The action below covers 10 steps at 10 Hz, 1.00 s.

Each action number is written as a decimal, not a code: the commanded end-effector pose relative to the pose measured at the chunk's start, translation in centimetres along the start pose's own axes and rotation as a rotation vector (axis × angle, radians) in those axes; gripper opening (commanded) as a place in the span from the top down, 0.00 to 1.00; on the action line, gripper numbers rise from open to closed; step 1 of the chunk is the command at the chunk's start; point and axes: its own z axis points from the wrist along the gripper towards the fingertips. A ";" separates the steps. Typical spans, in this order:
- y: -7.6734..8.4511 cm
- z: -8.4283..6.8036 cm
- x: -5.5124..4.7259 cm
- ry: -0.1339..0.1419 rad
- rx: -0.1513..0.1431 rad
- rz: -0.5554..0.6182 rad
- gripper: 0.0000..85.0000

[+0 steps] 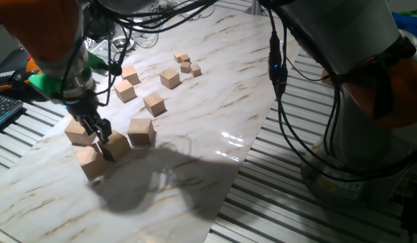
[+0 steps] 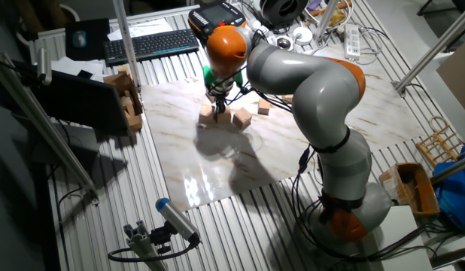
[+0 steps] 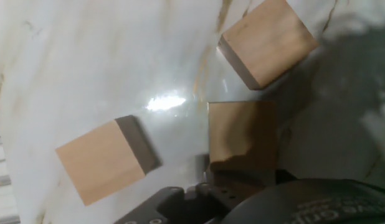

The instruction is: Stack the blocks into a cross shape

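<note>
Four large tan blocks sit close together at the near left of the marble board (image 1: 195, 148): one at the left (image 1: 79, 131), one in front (image 1: 94, 162), one in the middle (image 1: 119, 143) and one to the right (image 1: 141, 130). My gripper (image 1: 102, 140) reaches down towards them, its dark fingers (image 1: 107, 150) still above the blocks. The hand view shows three blocks: lower left (image 3: 105, 162), upper right (image 3: 267, 40), and a centre one (image 3: 242, 130) whose near edge is hidden by the hand. The gap between the fingers is not visible.
Several medium wooden cubes (image 1: 154, 104) lie further back on the board, with tiny cubes (image 1: 186, 65) beyond them. Cables (image 1: 279, 74) hang over the board's right side. A keyboard (image 1: 3, 111) is at the far left, off the board, and slatted metal tabletop (image 1: 296, 202) surrounds it.
</note>
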 end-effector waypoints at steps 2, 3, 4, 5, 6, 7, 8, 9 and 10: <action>1.2 -1.5 -0.3 0.043 0.058 -0.011 1.00; 1.6 -2.1 -0.1 0.057 0.063 -0.033 1.00; 1.5 -2.2 0.3 0.039 0.041 -0.037 1.00; 1.6 -2.7 0.8 -0.006 0.021 -0.042 1.00; 1.7 -3.1 0.9 -0.008 0.021 -0.034 1.00; 1.3 -3.3 1.1 -0.004 0.017 -0.022 1.00; 1.2 -3.5 1.1 0.016 0.017 -0.009 1.00; 1.2 -3.4 1.3 0.029 0.004 0.001 1.00; 1.3 -3.3 1.4 0.028 -0.013 -0.020 1.00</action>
